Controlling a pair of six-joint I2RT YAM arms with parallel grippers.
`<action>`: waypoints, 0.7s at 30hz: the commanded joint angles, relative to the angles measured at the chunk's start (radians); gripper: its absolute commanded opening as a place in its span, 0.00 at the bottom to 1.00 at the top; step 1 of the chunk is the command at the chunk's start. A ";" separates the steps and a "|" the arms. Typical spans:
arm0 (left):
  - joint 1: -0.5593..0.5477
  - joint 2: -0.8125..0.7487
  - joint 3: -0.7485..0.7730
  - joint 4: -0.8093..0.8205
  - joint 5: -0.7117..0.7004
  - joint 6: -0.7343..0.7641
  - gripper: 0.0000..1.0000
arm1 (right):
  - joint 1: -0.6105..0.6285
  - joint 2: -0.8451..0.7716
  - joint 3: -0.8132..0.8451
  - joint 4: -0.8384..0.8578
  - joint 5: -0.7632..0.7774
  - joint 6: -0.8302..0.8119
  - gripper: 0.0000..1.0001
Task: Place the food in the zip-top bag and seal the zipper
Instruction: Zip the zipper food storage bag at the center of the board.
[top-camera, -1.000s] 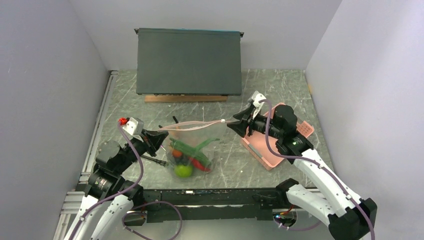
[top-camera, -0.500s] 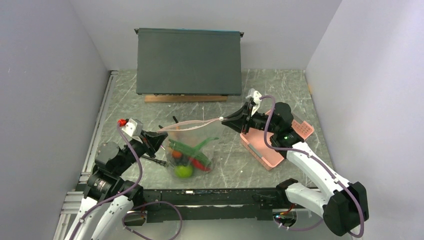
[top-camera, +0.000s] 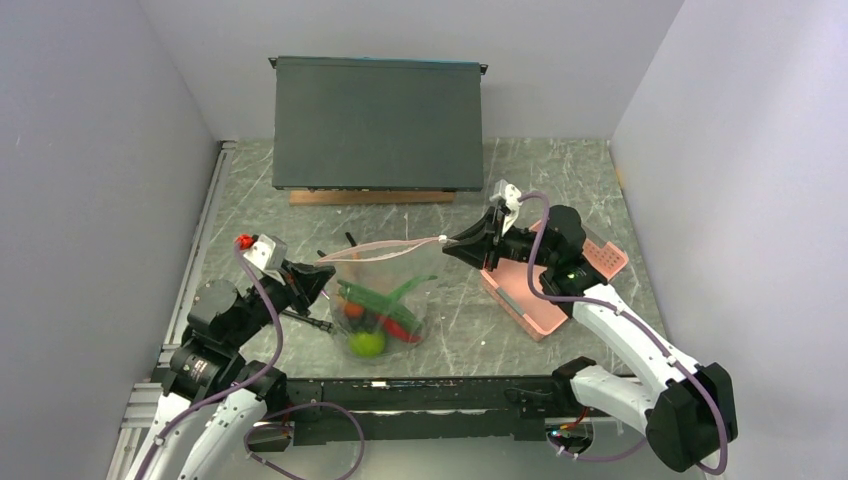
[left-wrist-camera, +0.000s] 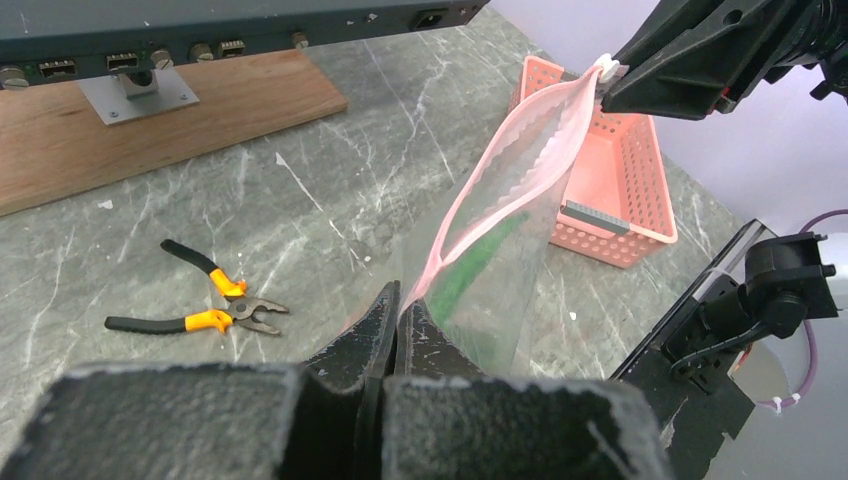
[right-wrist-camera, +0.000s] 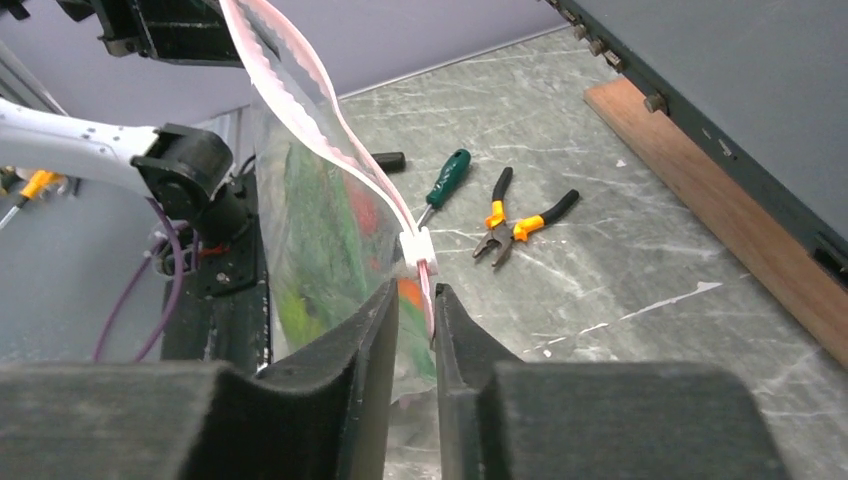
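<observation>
Zip-top bag (top-camera: 390, 285), hanging above the table (top-camera: 560, 175) near its middle, with its zipper (top-camera: 385, 247) drawn taut between your two grippers. The left gripper (top-camera: 322, 277) is clenched on the zipper's left end. The right gripper (top-camera: 452, 243) is slightly open around the right end. From above you see the food pooled in the bag's sagging bottom: lime-green fruit (top-camera: 367, 342) nearest, red chili (top-camera: 400, 328) to its right, cucumber (top-camera: 378, 296) slanting across behind them, and an orange piece (top-camera: 353, 308) only partly legible. The left wrist view adds what the top view cannot resolve: the zipper's two lips appear parted along the middle of the mouth, and a white slider (left-wrist-camera: 604, 66) sits right at the right gripper's tips. The right wrist view shows that slider just beyond the finger pads (right-wrist-camera: 372, 320), with the pink strip passing through the narrow slot between them. Only there do you plainly see the green-handled screwdriver (right-wrist-camera: 445, 180), lying just beside the orange-handled pliers (right-wrist-camera: 520, 215) on the table past the bag. The pink basket (top-camera: 545, 290) rests to the right, below the right arm. The dark chassis (top-camera: 378, 122) on its wooden board (top-camera: 370, 197) stands at the far side.
</observation>
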 joint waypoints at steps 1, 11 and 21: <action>0.003 0.000 0.056 0.013 0.020 0.015 0.00 | -0.004 -0.034 -0.021 0.025 0.021 -0.019 0.29; 0.003 0.040 0.111 -0.071 0.031 0.060 0.02 | -0.002 -0.018 -0.017 0.075 -0.060 0.014 0.00; -0.012 0.369 0.564 -0.238 0.194 0.195 0.85 | -0.003 0.037 0.111 -0.070 -0.098 0.081 0.00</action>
